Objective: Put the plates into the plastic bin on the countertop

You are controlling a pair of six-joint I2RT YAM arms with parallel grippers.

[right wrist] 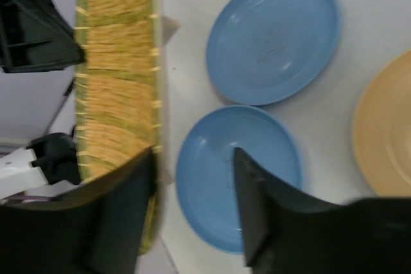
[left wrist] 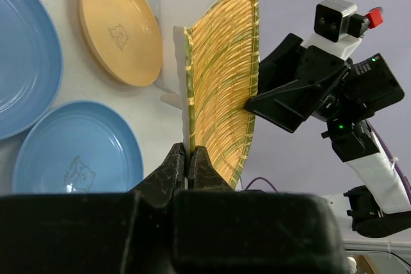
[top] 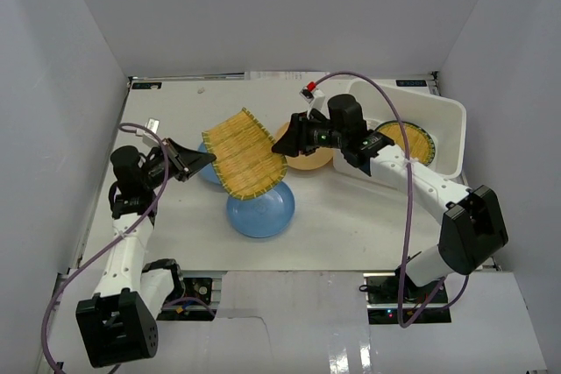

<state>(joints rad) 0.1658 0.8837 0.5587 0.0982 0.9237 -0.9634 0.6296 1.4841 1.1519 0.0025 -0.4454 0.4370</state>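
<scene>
Handover stage: left gripper [left wrist: 190, 158] jaws pinch the fan-shaped striped plate [left wrist: 221, 88]; right gripper [right wrist: 194, 153] jaws, open at its opposite edge, need to close firmly next.

Pale grey flat walls close the scene in on three sides: a back wall [top: 280, 6], a left wall [top: 44, 129] and a right wall [top: 517, 76], all plain and evenly lit. At the foot of the back wall a small dark rectangular label [top: 145, 85] lies in the far-left corner, and a second dark label [top: 412, 82] lies near the far-right corner. A small whitish tag [top: 151, 123] sits close to the back wall. A glossy white panel [top: 351, 339] spans the bottom of the top view, catching reflections.
</scene>
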